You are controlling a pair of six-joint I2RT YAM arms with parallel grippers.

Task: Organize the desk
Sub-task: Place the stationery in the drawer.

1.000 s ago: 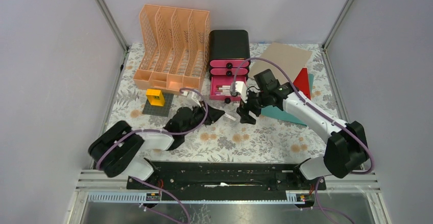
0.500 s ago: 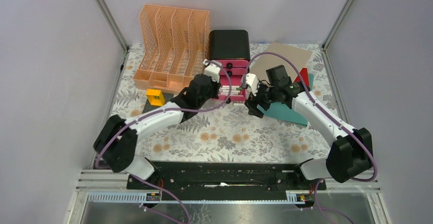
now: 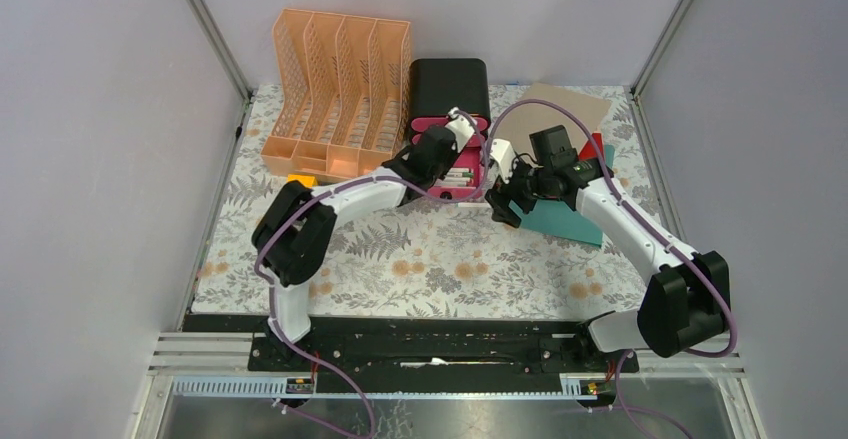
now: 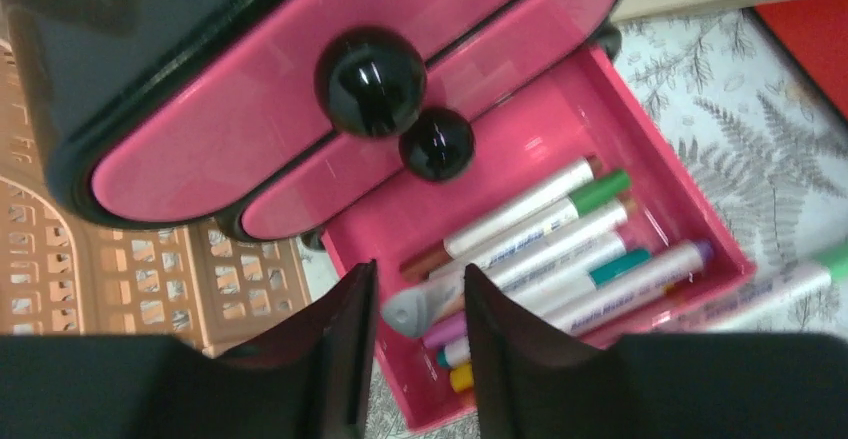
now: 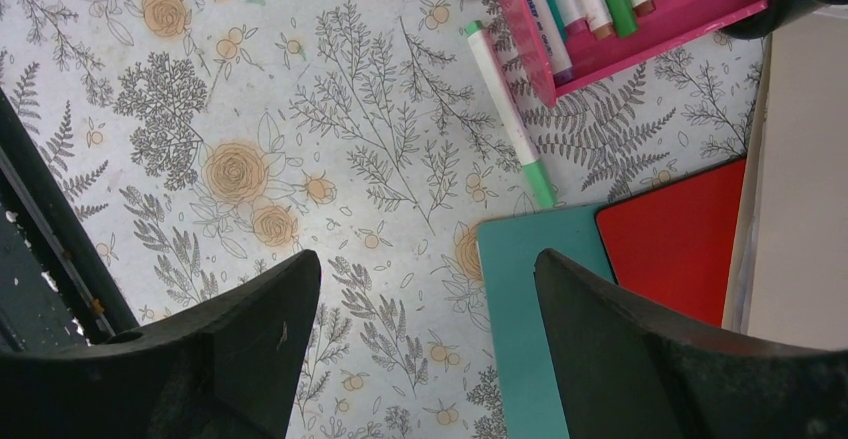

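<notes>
Two claws hover by the black drawer box (image 3: 447, 84). My left claw (image 4: 415, 294) hangs narrowly parted over its open pink drawer (image 4: 500, 159) of markers (image 4: 540, 249); my right claw (image 5: 425, 264) gapes wide and empty just right of it. The floral-clothed tabletop (image 3: 440, 259) spreads beneath the box, with grey walls (image 3: 100, 109) around.

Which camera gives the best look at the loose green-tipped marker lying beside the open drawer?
Right wrist: the whole marker shows, lying on the desk. Left wrist catches only a blurred stretch at its right edge. The top camera does not show it clearly.
</notes>
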